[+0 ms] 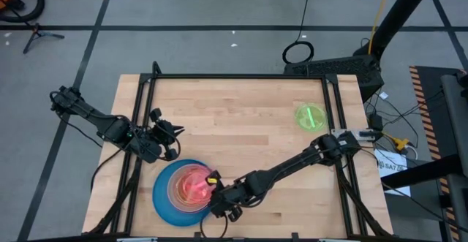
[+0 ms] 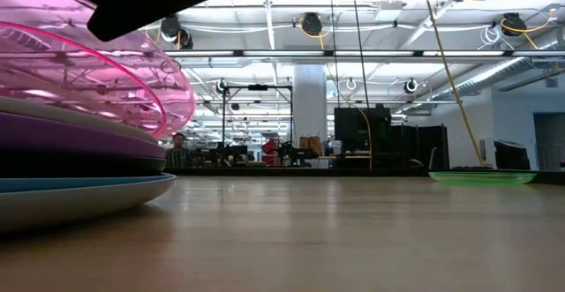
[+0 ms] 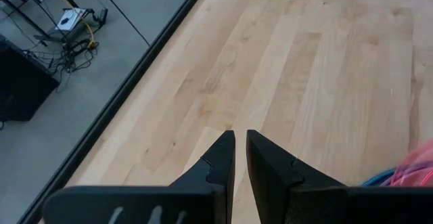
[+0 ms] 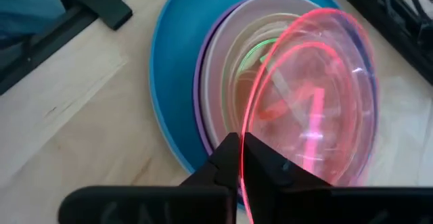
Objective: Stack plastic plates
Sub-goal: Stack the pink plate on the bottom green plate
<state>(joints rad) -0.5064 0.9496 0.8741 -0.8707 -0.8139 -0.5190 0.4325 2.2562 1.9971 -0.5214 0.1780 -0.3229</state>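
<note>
Fingers of the right gripper (image 4: pixel 241 158) pinched the pink plate's (image 4: pixel 318 102) rim, tilting it over the stack (image 1: pixel 167 198) for placement.

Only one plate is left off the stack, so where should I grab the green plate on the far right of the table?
Probably pinch the green plate at its rim, one finger over and one under, coming in low from the side facing the right gripper. It lies flat and alone on the table, its thin edge flaring slightly upward in the low view.
</note>
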